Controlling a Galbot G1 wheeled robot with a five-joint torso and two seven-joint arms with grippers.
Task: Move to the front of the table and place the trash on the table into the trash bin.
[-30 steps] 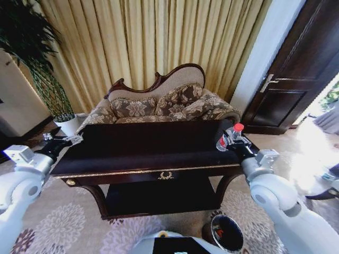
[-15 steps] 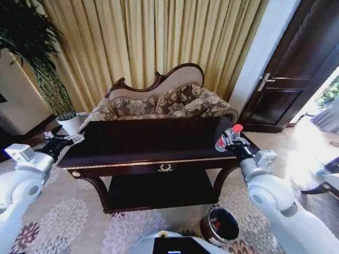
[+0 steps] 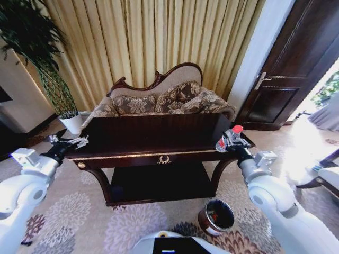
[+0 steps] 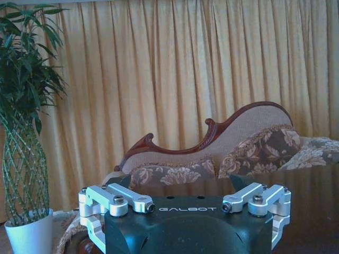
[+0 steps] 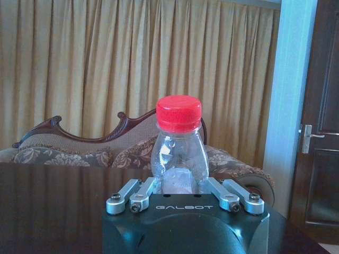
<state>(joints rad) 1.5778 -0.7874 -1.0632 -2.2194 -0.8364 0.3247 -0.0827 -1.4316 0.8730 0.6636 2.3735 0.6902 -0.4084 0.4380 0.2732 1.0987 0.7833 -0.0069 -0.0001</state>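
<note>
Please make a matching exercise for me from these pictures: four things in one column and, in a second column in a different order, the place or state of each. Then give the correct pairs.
Things:
1. bottle
2. trash bin
3. left pincer
4. plant pot

Places or states:
A. on the carpet, in front of the table toward its right end
B. holding nothing, near the table's left end
C. held upright in the right pincer, red cap on top
D. on the floor by the curtain, left of the sofa

Pairs: 1-C, 2-A, 3-B, 4-D
</note>
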